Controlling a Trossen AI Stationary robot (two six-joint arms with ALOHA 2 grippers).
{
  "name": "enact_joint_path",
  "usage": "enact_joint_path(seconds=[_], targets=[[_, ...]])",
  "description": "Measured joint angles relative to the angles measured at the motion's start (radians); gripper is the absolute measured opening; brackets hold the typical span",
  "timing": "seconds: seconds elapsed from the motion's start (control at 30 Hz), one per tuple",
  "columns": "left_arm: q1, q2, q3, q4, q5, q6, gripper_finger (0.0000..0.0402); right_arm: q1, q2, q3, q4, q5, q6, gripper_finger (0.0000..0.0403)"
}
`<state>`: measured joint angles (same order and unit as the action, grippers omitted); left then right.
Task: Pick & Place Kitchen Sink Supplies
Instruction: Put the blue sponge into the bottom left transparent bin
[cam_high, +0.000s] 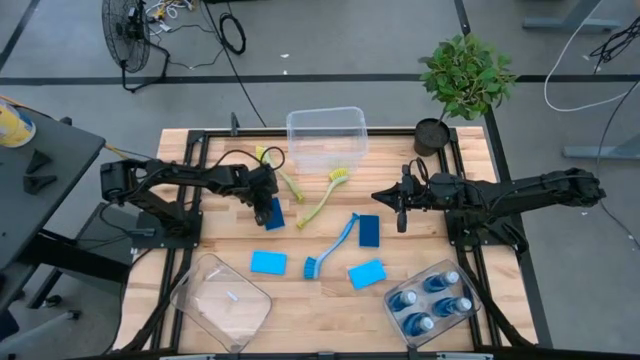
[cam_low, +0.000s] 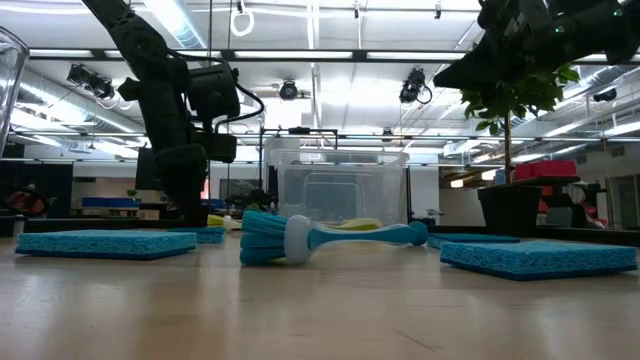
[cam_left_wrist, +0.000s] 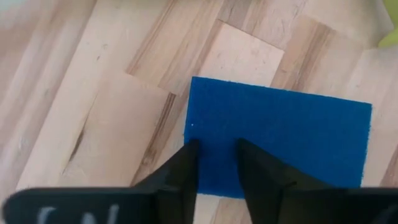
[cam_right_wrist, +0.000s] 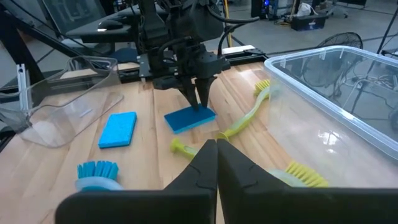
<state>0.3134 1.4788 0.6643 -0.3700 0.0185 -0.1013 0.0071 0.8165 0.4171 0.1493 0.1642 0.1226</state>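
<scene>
From above, the left gripper (cam_high: 268, 208) sits down on the dark blue sponge (cam_high: 274, 213) beside two yellow-green brushes (cam_high: 322, 198), while the right gripper (cam_high: 401, 215) hangs shut well apart. In the left wrist view its fingers (cam_left_wrist: 186, 168) stand narrowly parted over that sponge's near edge; whether they grip it I cannot tell

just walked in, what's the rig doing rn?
Sorting sink supplies. The left gripper is down on the dark blue sponge on the left of the table, fingers straddling its edge and not clamped. The right gripper is shut and empty, hanging over the table's right side. Four soap bottles sit in a clear bin; three other sponges and the brushes lie loose on the wood.
</scene>
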Motion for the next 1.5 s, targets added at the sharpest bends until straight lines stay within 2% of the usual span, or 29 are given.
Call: enact_joint_path(seconds=[0.27,0.33,0.83,0.97,1.03,1.13,1.33,1.5], targets=[[0.000,0.000,0.002,-0.005,0.009,0.000,0.0015,0.000,0.000,0.000,0.000,0.000,0.000,0.0004],[0.000,0.000,0.016,-0.027,0.018,-0.001,0.0006,0.000,0.000,0.000,0.000,-0.005,0.000,0.0004],[0.000,0.000,0.271,-0.248,0.005,0.069,0.0003,0.000,0.000,0.000,0.000,-0.026,-0.005,0.0004],[-0.001,0.000,0.326,-0.327,0.104,0.072,0.0005,0.000,0.000,0.000,0.000,-0.026,-0.005,0.0004],[-0.006,0.000,0.328,-0.365,0.149,0.004,0.0008,0.000,0.000,0.000,0.000,-0.026,-0.005,0.0004],[-0.009,0.000,0.312,-0.381,0.154,-0.142,0.0009,0.000,0.000,0.000,0.000,-0.026,-0.005,0.0004],[0.001,0.000,0.261,-0.365,0.087,-0.260,0.0015,0.000,0.000,0.000,0.001,-0.026,-0.005,0.0004],[0.048,0.000,0.233,-0.367,0.111,-0.318,0.0077,0.000,0.000,0.000,0.001,-0.026,-0.005,0.0004]])
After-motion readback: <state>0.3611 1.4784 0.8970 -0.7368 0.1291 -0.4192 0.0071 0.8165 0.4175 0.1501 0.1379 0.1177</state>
